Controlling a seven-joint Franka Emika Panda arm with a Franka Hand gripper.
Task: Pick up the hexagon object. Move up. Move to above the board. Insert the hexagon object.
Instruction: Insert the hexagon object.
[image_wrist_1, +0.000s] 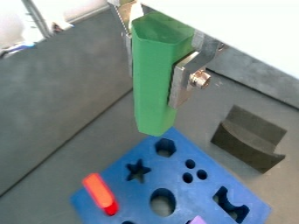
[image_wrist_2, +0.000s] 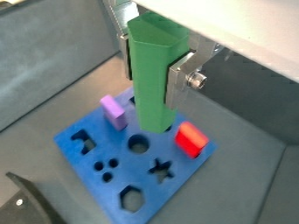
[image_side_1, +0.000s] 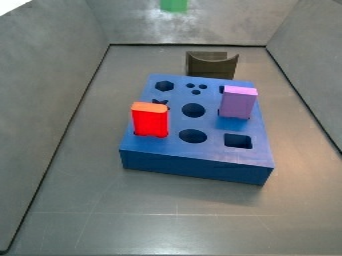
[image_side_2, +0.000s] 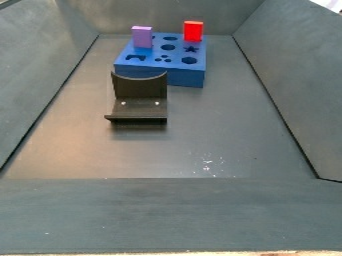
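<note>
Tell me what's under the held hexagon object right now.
The gripper holds the hexagon object above the board. Its lower end hides the holes right beneath it.

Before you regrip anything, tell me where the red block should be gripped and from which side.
Grip the red block on its upper part, coming from straight above: it stands upright in the board, base sunk. The gripper hangs above the board, shut on the hexagon object, so it isn't free.

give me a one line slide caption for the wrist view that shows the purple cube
Gripper holds the green hexagon object above the blue board, where a purple cube and red block already sit.
</note>
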